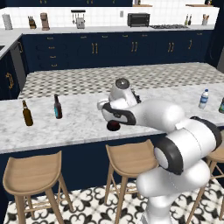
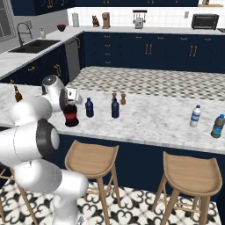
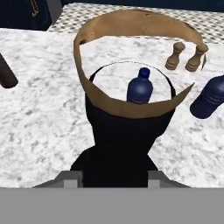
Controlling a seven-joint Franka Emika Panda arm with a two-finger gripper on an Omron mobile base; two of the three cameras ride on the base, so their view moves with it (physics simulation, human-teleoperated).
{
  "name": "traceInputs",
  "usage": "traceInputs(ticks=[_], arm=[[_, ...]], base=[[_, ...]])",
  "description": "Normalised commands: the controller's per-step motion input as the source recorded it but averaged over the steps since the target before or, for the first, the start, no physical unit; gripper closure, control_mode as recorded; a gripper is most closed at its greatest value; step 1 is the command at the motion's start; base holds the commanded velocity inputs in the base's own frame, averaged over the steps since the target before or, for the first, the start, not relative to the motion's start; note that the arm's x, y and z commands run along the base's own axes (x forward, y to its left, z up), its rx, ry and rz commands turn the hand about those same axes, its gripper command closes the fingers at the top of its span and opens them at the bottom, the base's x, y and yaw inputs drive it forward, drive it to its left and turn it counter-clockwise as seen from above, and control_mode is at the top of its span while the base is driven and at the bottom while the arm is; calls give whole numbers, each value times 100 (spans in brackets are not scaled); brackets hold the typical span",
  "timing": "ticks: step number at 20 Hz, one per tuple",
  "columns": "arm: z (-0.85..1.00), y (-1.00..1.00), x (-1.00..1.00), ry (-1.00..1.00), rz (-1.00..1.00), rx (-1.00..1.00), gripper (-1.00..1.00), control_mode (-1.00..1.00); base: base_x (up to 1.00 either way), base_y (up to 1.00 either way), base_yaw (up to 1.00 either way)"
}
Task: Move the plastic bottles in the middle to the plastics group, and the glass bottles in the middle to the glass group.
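My gripper (image 1: 114, 120) (image 2: 69, 107) (image 3: 114, 177) is shut on the glass bottle (image 1: 113, 126) (image 2: 70, 117) (image 3: 118, 140), a squat black one with a red label band. It stands upright at the counter's front middle, its base at or just above the marble. Two dark blue plastic bottles (image 2: 89, 107) (image 2: 115, 108) (image 3: 140, 86) (image 3: 210, 98) stand just right of it. The glass group, a brown bottle (image 1: 27, 113) (image 2: 17, 93) and a dark teal-labelled bottle (image 1: 57, 107), is at the left. The plastics group, a clear water bottle (image 1: 204, 99) (image 2: 195, 116) and a darker bottle (image 1: 222, 105) (image 2: 217, 126), is at the right.
Two wooden shakers (image 2: 114, 96) (image 2: 123, 98) (image 3: 175, 55) stand behind the blue bottles. Wooden stools (image 1: 33, 173) (image 1: 129, 157) line the front of the marble island (image 1: 78, 127). A sink (image 2: 33, 46) and back-counter appliances lie beyond the floor gap.
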Motion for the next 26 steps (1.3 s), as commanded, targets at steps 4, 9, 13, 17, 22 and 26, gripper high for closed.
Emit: traceInputs(ticks=[4,9,13,17,22,26], arm=[[15,100,0,12,11,-3,100,-100],[-5,100,16,3,13,0,100,-100],[-34,62,19,-7,5,12,100,-100],[-18,49,3,-4,6,12,100,-100],[-2,82,10,8,8,-3,100,-100],[0,76,17,0,8,0,100,-100]], base=[[0,0,0],[0,0,0],[0,0,0],[0,0,0],[0,0,0],[0,0,0]])
